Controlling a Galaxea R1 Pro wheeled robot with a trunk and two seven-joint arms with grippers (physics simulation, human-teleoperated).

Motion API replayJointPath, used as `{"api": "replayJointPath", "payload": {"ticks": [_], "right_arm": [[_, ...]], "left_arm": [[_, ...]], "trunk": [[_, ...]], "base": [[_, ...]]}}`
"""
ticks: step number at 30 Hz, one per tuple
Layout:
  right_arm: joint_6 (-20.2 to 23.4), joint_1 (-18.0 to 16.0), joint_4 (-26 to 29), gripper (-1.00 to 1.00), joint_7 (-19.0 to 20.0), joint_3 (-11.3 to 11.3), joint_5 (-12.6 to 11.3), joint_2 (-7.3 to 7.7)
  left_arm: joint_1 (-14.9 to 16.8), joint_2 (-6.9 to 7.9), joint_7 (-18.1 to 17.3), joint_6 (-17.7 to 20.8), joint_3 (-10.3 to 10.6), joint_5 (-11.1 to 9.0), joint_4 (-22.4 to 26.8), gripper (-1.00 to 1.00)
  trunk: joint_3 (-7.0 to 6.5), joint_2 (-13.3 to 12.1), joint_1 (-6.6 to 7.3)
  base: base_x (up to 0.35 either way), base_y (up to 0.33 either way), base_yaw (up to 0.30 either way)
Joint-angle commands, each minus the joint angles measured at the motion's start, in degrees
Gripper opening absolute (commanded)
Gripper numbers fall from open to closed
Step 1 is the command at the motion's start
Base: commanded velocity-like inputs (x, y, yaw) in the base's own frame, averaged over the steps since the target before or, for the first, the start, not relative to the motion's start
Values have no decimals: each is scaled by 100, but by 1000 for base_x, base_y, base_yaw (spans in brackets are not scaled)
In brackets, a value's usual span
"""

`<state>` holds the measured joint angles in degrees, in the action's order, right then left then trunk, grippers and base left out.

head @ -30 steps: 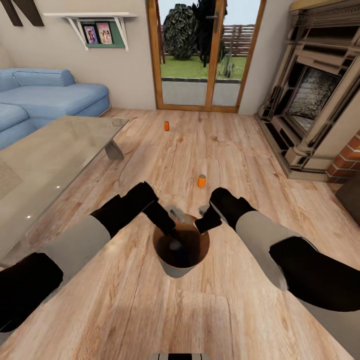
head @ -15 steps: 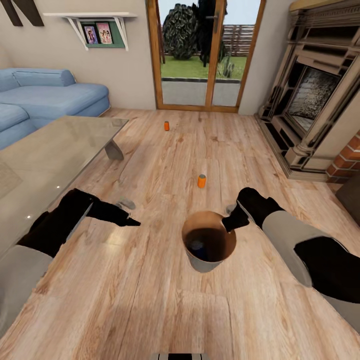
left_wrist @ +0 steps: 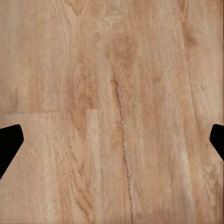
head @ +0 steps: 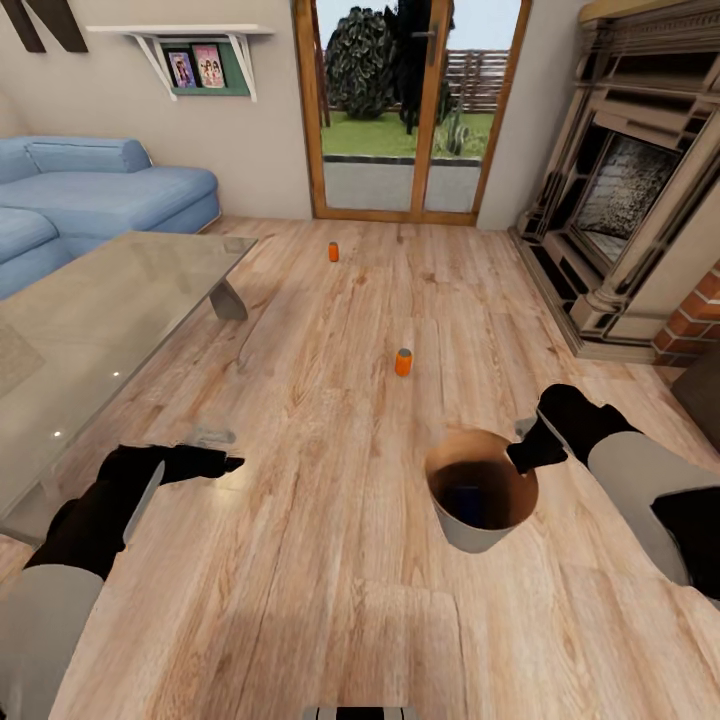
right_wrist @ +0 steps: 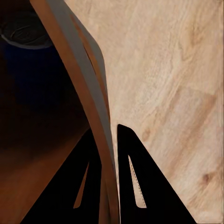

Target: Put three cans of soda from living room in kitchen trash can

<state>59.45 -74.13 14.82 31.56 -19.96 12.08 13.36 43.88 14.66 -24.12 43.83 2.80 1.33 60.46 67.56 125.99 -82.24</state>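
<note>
The right gripper (head: 527, 452) pinches the bin (head: 480, 528) by its thin, likely light rim; the left gripper (head: 222, 462) is spread, empty.

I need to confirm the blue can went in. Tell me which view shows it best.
The right wrist view: the blue soda can sits close up inside the trash can. The head view shows a dim blue patch. The left wrist view shows floor.
</note>
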Motion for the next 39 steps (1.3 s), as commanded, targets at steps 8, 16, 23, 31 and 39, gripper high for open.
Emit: {"api": "replayJointPath", "payload": {"ticks": [8, 16, 23, 31, 39], "right_arm": [[-208, 416, 27, -100, 25, 107, -280, 235], [-811, 884, 30, -100, 30, 505, -305, 671], [-1401, 1337, 38, -100, -63, 1000, -291, 756], [-1475, 1382, 38, -100, -543, 1075, -309, 763], [-1480, 1387, -1, -100, -563, 1551, -307, 854]], "left_arm": [[-274, -116, 55, -277, -77, -12, -71, 100], [-306, -257, 69, -304, -70, 30, -76, 100], [-309, -537, 410, -327, -54, 76, -410, 100], [-301, -1016, 1296, -755, -36, 42, -1495, 100], [-301, -1090, 1354, -789, -68, 31, -1554, 100]], "trunk": [[-1, 0, 1], [-1, 0, 1], [-1, 0, 1], [-1, 0, 1], [7, 0, 1]], "base": [[0, 0, 0], [0, 0, 0], [13, 0, 0], [247, -23, 0], [307, -105, 0]]}}
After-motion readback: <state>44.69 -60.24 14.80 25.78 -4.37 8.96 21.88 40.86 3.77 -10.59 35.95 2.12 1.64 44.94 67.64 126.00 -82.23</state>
